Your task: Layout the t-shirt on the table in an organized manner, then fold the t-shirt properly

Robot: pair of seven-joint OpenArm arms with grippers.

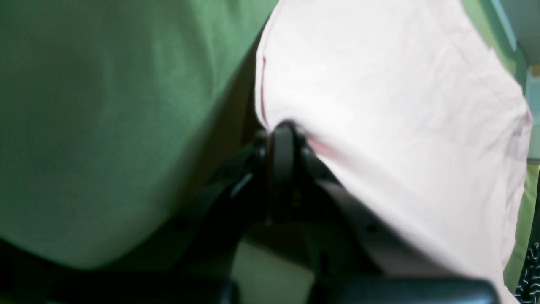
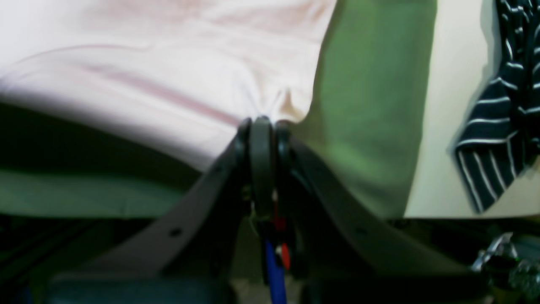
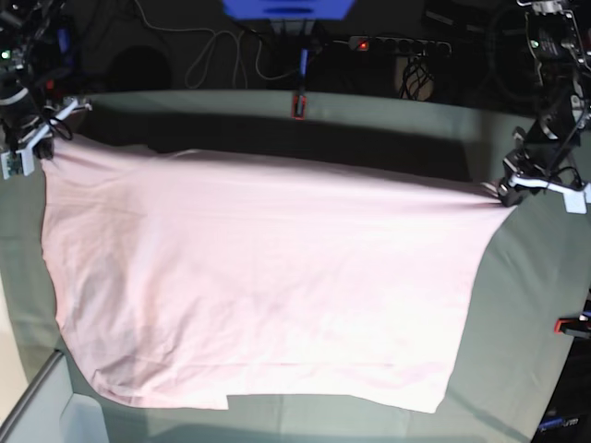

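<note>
Shirt: t-shirt (image 3: 259, 277) spread across the surface (image 3: 517, 323), hem at 6 o'clock.
Handling: light, limp; best taken by corners.
Right gripper (image 3: 37, 138): 10 o'clock, jaws clamped on corner.
Left gripper (image 3: 508, 189): 2 o'clock, likewise pinching cloth.

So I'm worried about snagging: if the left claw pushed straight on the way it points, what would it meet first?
The left claw, shut on the pale pink cotton t-shirt, would probably just push further into that same fabric; depth beyond it is unclear.
</note>
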